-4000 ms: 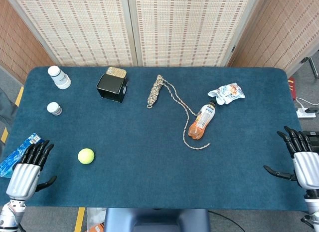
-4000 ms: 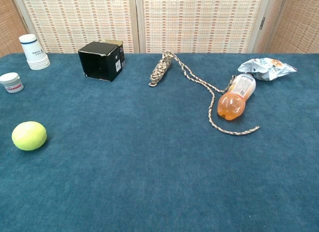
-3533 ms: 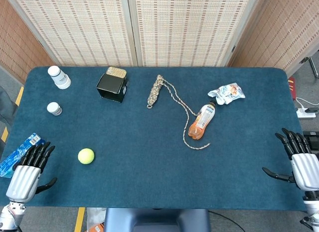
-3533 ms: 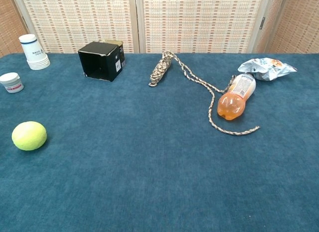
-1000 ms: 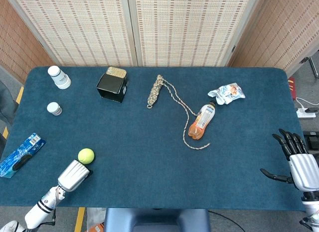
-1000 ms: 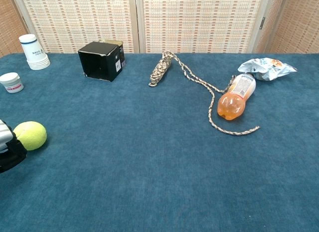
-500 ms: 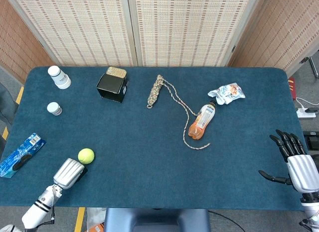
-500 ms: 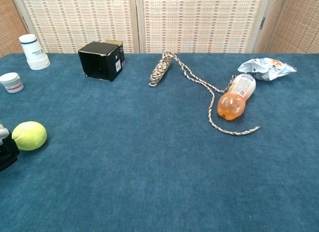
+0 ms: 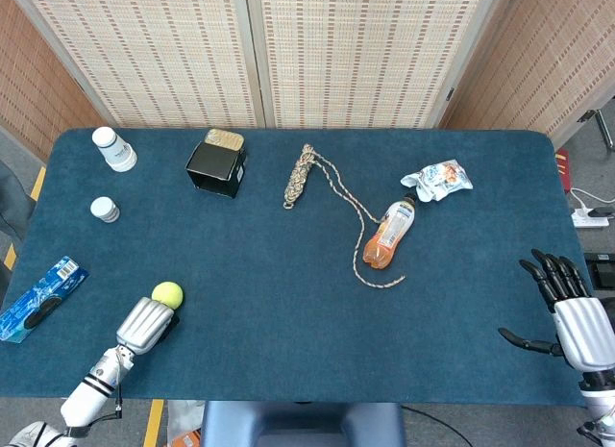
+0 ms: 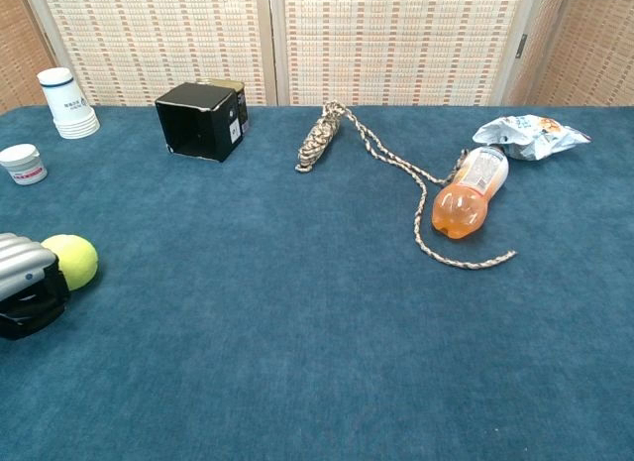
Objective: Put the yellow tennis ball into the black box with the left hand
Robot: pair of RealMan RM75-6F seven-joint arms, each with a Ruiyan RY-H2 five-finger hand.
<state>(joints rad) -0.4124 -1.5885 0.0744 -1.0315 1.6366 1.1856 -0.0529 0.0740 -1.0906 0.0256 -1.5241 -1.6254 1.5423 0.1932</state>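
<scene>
The yellow tennis ball (image 9: 168,294) lies on the blue table near the front left; the chest view shows the ball (image 10: 74,260) at its left edge. My left hand (image 9: 146,324) is right behind the ball, its silver back up, and it touches the ball's near side; in the chest view the left hand (image 10: 30,283) shows the same. Its fingers are hidden under the hand. The black box (image 9: 215,167) lies with its open side toward me at the back left, far from the ball, also seen as the black box (image 10: 201,120). My right hand (image 9: 567,312) hovers at the front right edge, fingers spread, empty.
A stack of white cups (image 9: 113,148) and a small white jar (image 9: 104,210) stand at the left. A blue packet (image 9: 40,296) lies at the left edge. A braided rope (image 9: 332,202), an orange bottle (image 9: 389,234) and a crumpled bag (image 9: 438,180) lie mid-right.
My left hand has swung in from the left edge to the ball's near side. The ball has shifted slightly away and to the right. The right hand has barely moved.
</scene>
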